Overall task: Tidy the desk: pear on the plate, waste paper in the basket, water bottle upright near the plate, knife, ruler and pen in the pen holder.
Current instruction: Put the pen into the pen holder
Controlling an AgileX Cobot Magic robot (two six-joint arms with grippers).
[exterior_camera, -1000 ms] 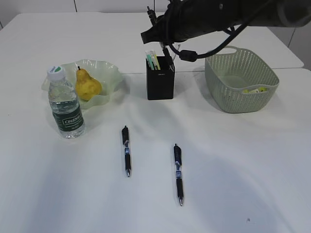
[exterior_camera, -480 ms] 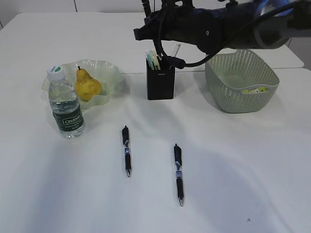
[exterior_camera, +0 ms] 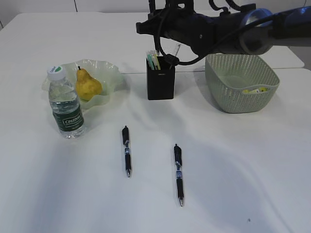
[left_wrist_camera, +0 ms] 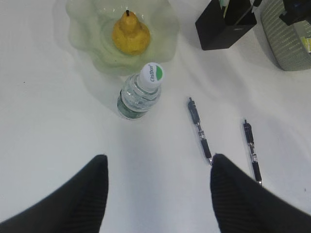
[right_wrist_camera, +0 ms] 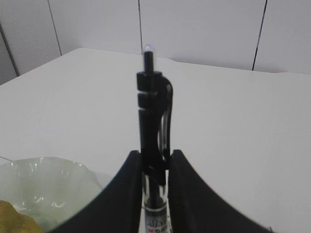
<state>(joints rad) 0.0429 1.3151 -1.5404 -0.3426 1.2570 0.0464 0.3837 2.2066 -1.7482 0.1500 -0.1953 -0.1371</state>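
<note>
Right arm reaching across above the pen holder, right gripper clamped on a black pen, pen upright with its clicker end up. Lower tip visible below the gripper; whether over the opening cannot be told. Left gripper spread apart, empty, hanging high over the near side of the table. Basket, sage green and perforated, at the right, waste paper lying yellow inside. Plate, wavy and pale green, at the left, pear sitting in it, stem up. Water bottle upright just beside the plate, white cap on. Pen holder, black and square, between plate and basket, already stocked with pale upright items, likely knife and ruler, too small to tell apart. Two more pens on bare table: left pen and right pen, near each other, roughly parallel. Risks, as judgement only: release with the tip off the opening, pen striking the rim and bouncing onto the table; tip jamming against the contents already inside, pen left leaning or tipping the light holder; forearm brushing the basket rim; low, flat pens likely to roll or skid under closing fingers.
</note>
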